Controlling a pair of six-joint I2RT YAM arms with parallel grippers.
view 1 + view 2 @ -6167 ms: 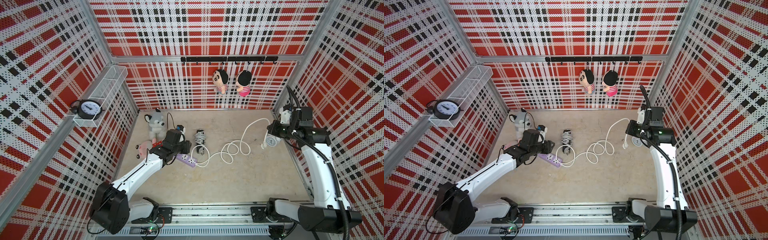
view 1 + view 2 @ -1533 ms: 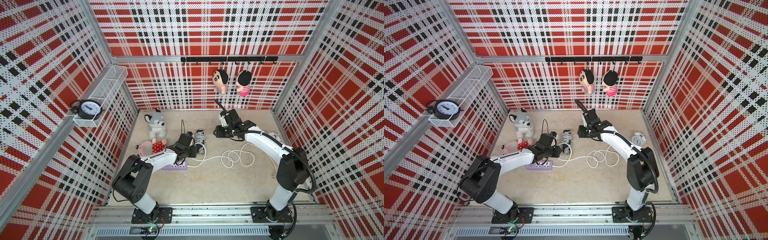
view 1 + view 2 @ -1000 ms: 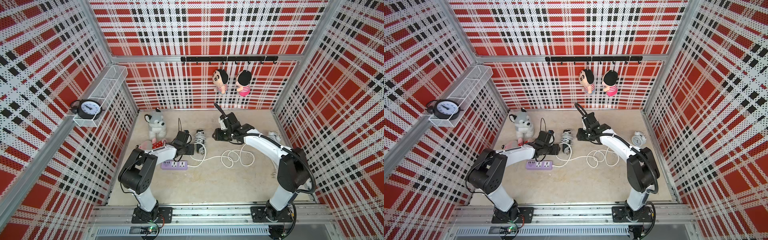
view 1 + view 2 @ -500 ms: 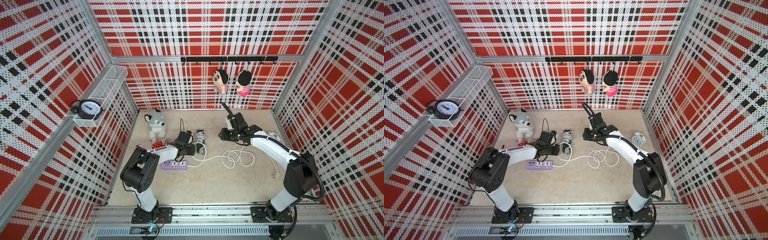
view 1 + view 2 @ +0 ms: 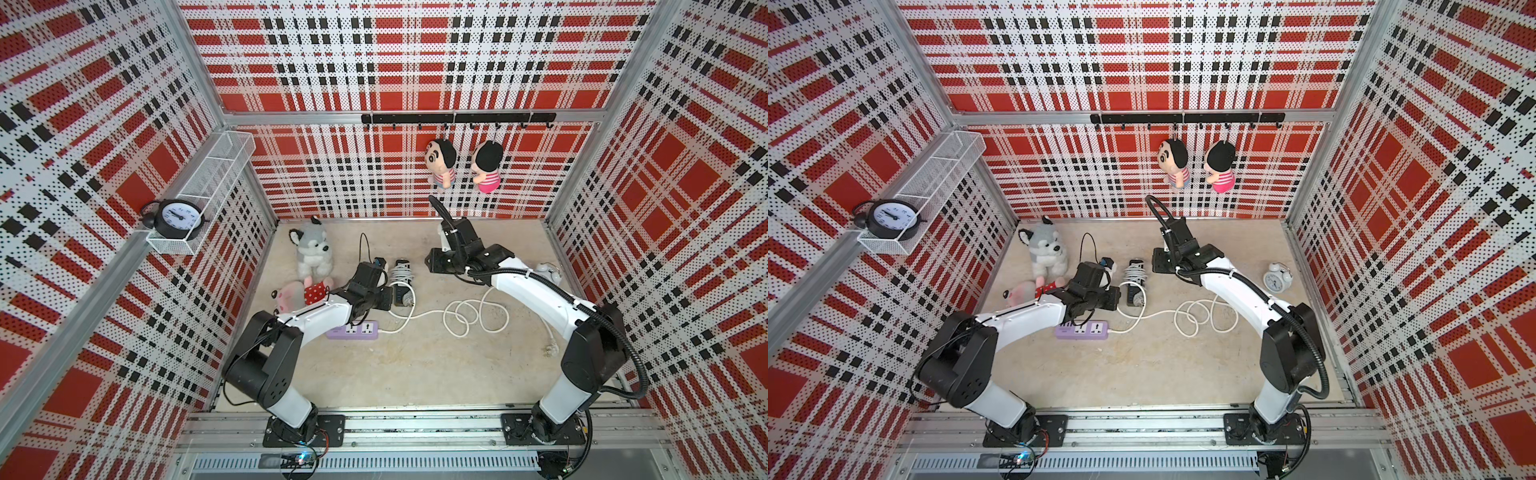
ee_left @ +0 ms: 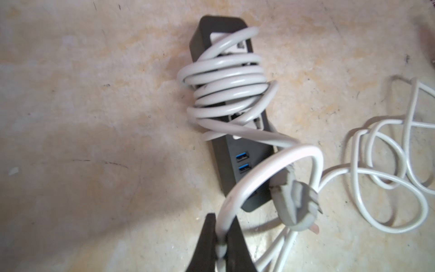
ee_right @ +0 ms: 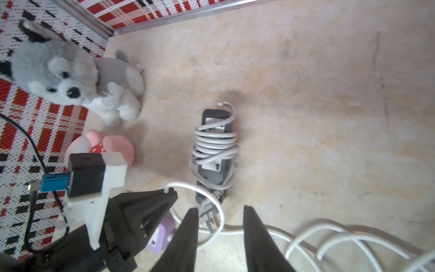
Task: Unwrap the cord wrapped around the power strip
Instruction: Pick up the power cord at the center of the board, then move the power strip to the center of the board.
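Power strip: a dark power strip (image 6: 237,164) was seen lying flat on the tabletop (image 5: 415,374), between the two arms.
Wrapped cord: several tight turns of grey cord (image 6: 226,82) were wound round its middle, and the plug (image 6: 292,202) was left free at the end with the blue ports.
Handling: the strip was judged rigid and light, so likely to be dragged if the cord was pulled unpinned. The cord was judged springy. The plug or the tail behind it was judged the best hold.
Left hand: the left hand (image 6: 221,235) was pinched shut on a brighter white cord (image 6: 270,164) arched over the plug. That cord was judged to belong to the purple strip (image 5: 353,330).
Right hand: the right hand (image 7: 221,209) was held partly open, with nothing in it, high above the table.
In the way: the plug was crossed by the white cord, and loose loops (image 5: 473,316) were spread just beyond.
Surroundings: a husky plush (image 5: 311,253) and a pink plush (image 5: 297,293) were set near the left arm. A small alarm clock (image 5: 1277,278) was well apart.
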